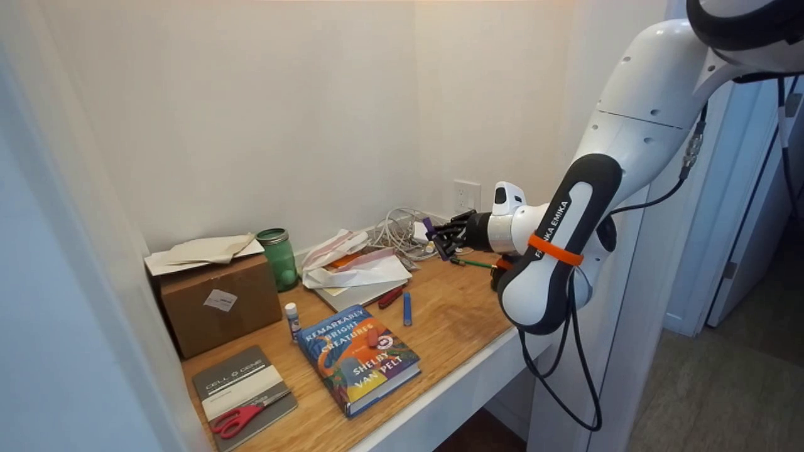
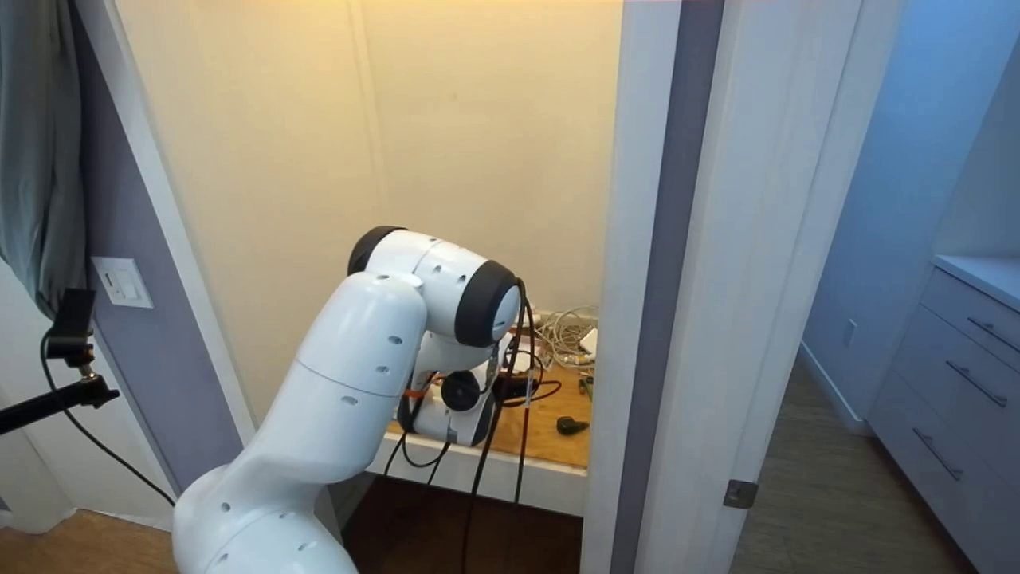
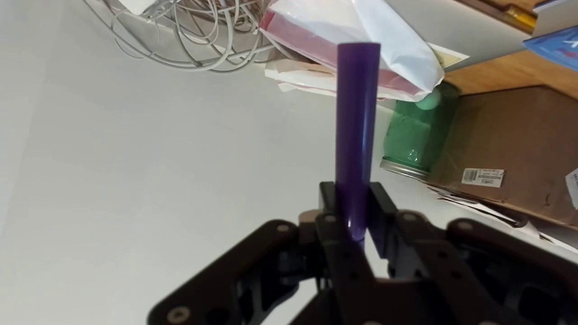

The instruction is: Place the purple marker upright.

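Observation:
The purple marker is held by my gripper near the back right of the wooden desk, beside the wall. In an exterior view it leans slightly, its top towards the left. Its lower end is clear of the desk. In the wrist view the fingertips are shut on both sides of the purple marker, and a long part of it sticks out past them. In an exterior view the arm hides the marker.
A green pencil-like item and white cables lie near the gripper. A blue marker, a dark red item, the colourful book, a glue stick, a green jar and a cardboard box are further left.

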